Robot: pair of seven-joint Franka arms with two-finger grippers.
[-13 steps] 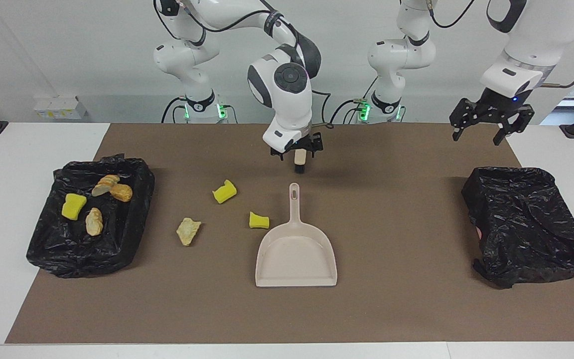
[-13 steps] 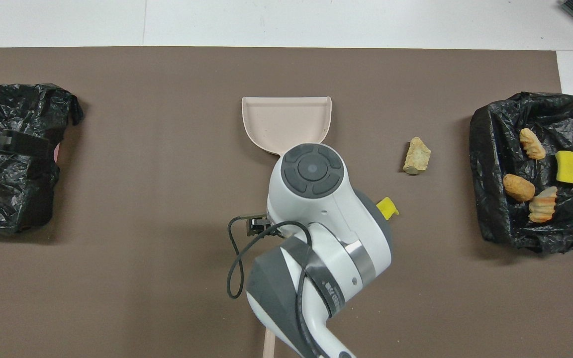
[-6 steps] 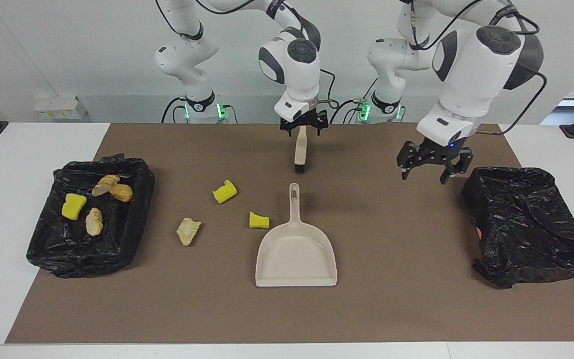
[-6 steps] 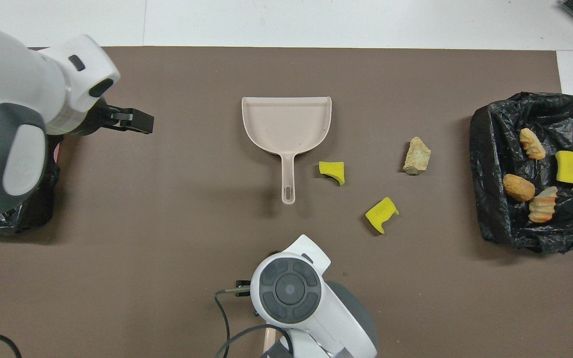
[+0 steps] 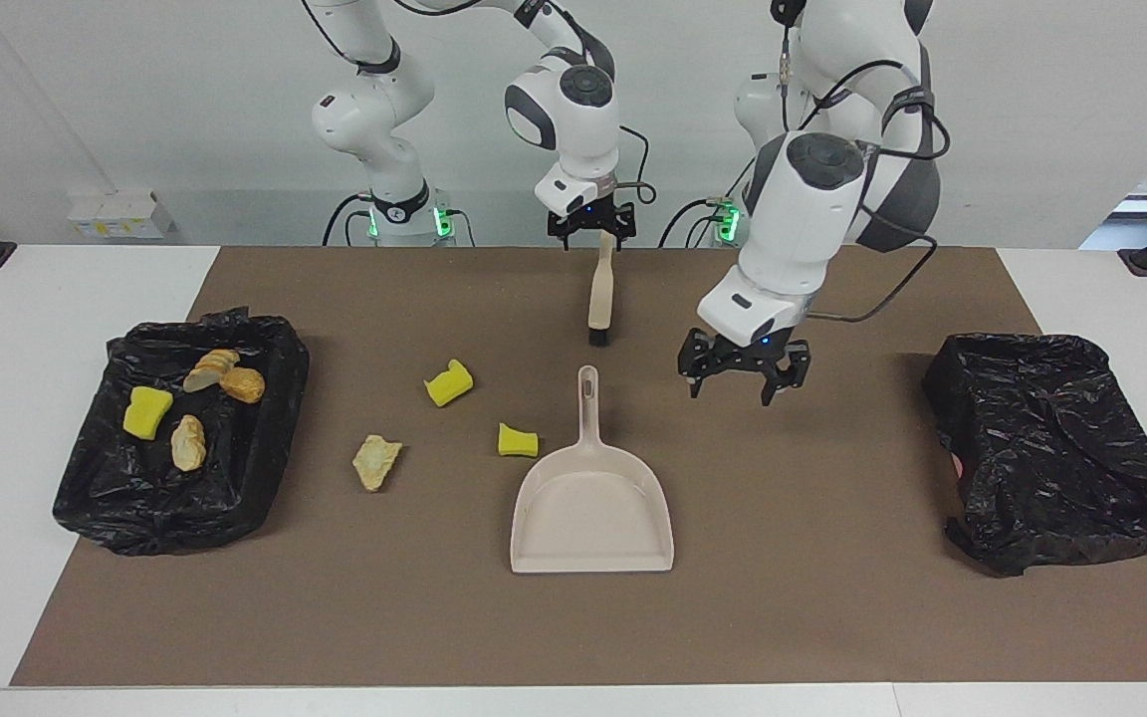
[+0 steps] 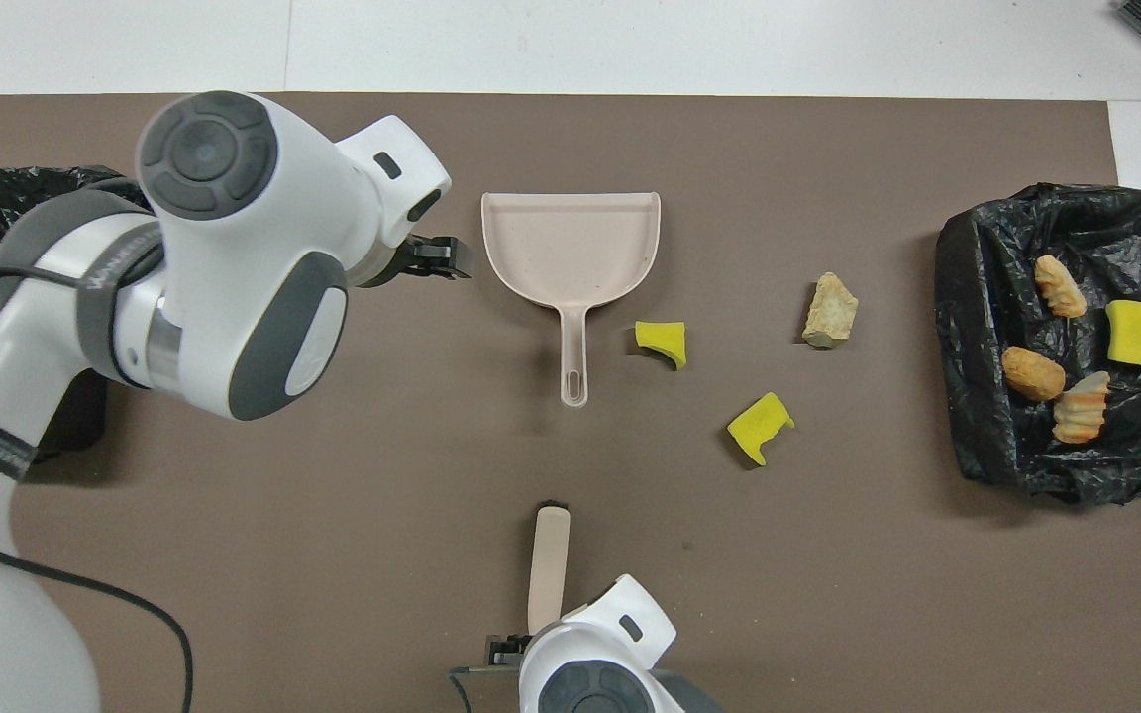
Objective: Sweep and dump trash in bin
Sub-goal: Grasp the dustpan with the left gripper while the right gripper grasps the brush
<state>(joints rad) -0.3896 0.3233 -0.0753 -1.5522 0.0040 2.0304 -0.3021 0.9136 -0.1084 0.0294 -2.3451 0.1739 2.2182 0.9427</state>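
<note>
Bin (image 5: 86, 498) at the right arm's end: 4 scraps in it, 1 sponge (image 5: 146, 412), 3 bread-like lumps (image 5: 188, 442). On the mat (image 5: 832, 617): 1 crumb (image 5: 375, 462), 2 sponge chunks (image 5: 448, 382). 1 dustpan (image 5: 591, 508) mid-mat. 1 brush (image 5: 600, 299); right gripper (image 5: 594, 231) over its handle end, grip can't tell. Left gripper (image 5: 744, 370) spread wide, empty, over mat beside the dustpan. 1 closed black bag (image 5: 1061, 448) at the left arm's end.

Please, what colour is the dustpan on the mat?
The dustpan is pale beige all over, pan and handle alike. The overhead view shows it best.
</note>
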